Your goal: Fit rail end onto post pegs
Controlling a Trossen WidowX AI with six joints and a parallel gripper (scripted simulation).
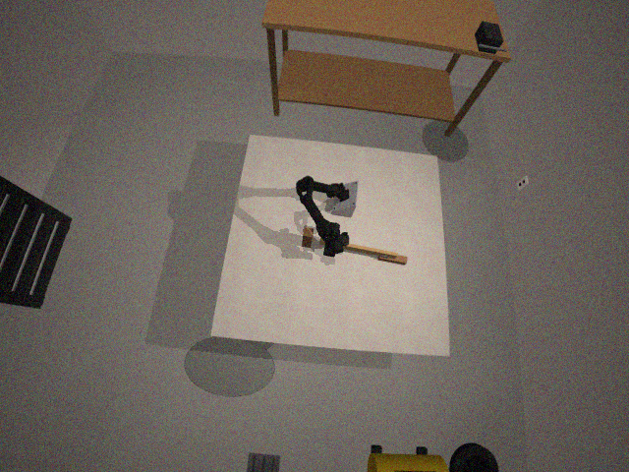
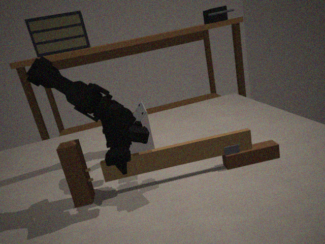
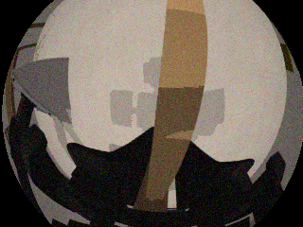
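The long wooden rail [image 2: 178,153] runs from the grey bracket [image 2: 231,149] on the low footboard block [image 2: 251,154] toward the short wooden post [image 2: 75,173]. My gripper [image 2: 119,162] is shut on the rail near its near end and holds that end off the table. Two small pegs [image 2: 88,174] stick out of the post toward the rail; a small gap lies between the pegs and the rail's end. In the wrist view the rail [image 3: 173,95] runs up from between my fingers. From above, the rail [image 1: 375,252] and the post [image 1: 307,237] flank my gripper [image 1: 332,249].
A grey base plate [image 1: 347,200] holds the arm's base. A wooden table with a lower shelf [image 1: 375,55] stands behind the white mat, with a black box [image 1: 488,36] on it. A dark slatted panel [image 1: 25,244] lies at the left.
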